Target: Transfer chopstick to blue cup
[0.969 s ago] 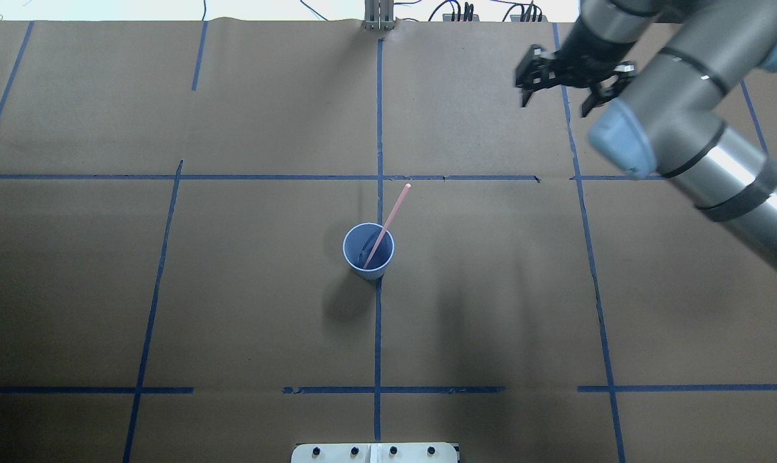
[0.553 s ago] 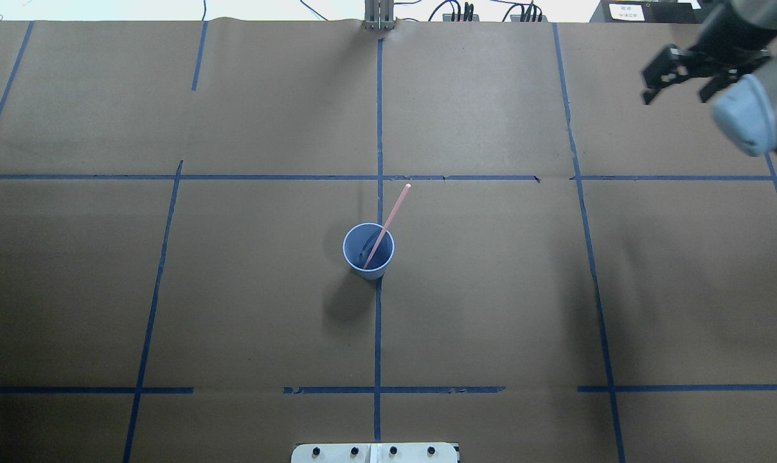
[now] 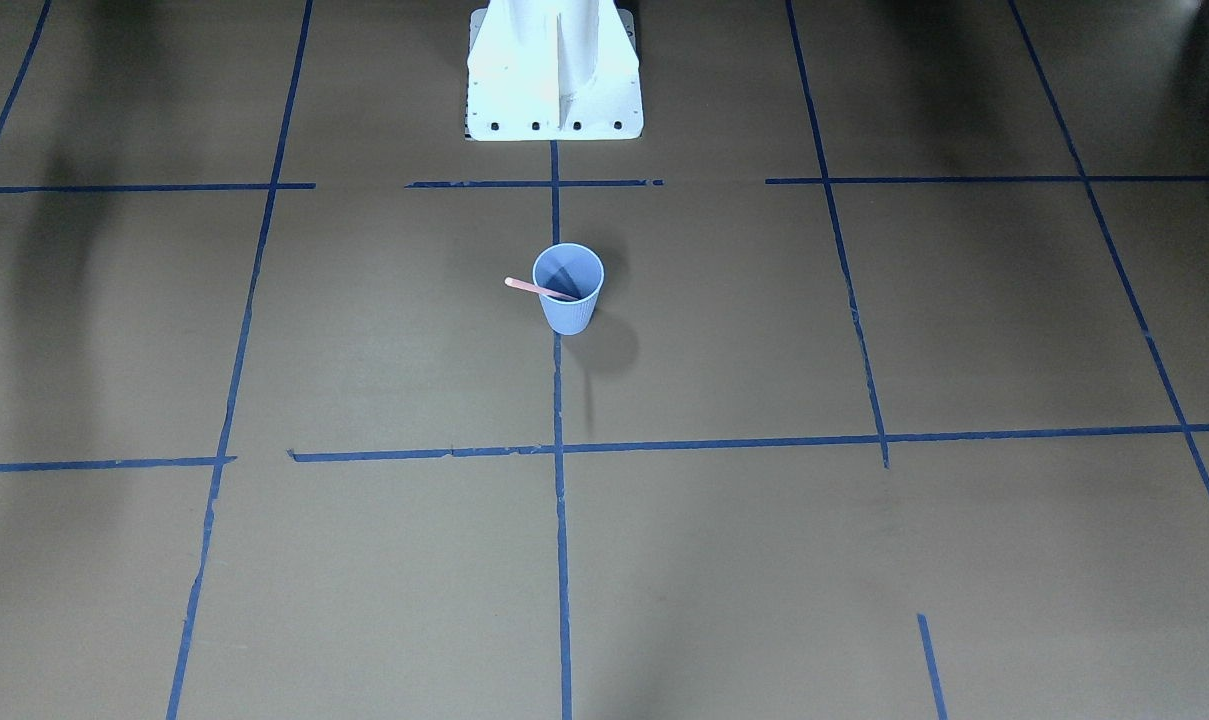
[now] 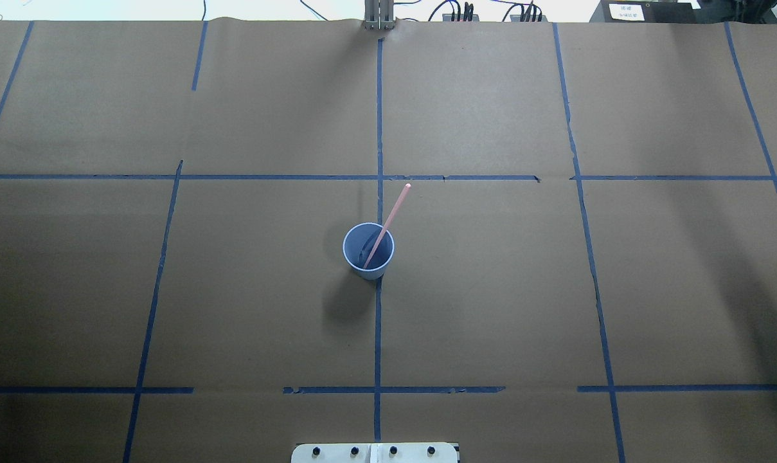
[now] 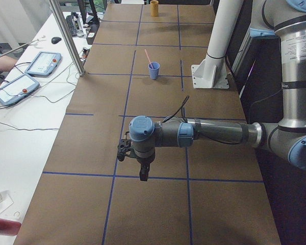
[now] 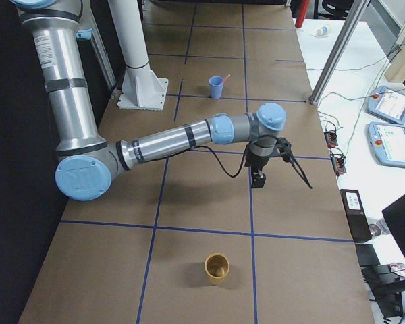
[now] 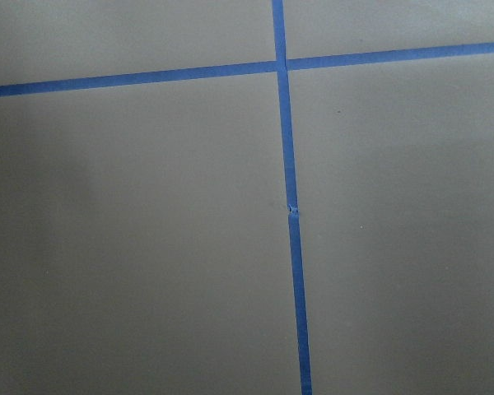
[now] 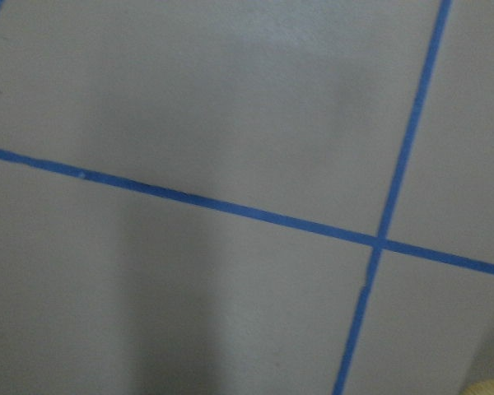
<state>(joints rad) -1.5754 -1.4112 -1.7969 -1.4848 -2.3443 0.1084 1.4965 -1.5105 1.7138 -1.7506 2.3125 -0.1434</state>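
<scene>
The chopstick (image 4: 386, 225) stood in the blue cup (image 4: 368, 251), its long axis leaning away from the robot and rightward. The left gripper (image 5: 136, 161) and right gripper (image 6: 273, 170) hung well apart from it. Both were open.

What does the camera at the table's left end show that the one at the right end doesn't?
Only exterior left: the left arm, stretched out over the table. Only exterior right: the right arm, reaching out the same way. Both: the blue cup with the pink chopstick leaning in it, a yellow cup and the white post.
</scene>
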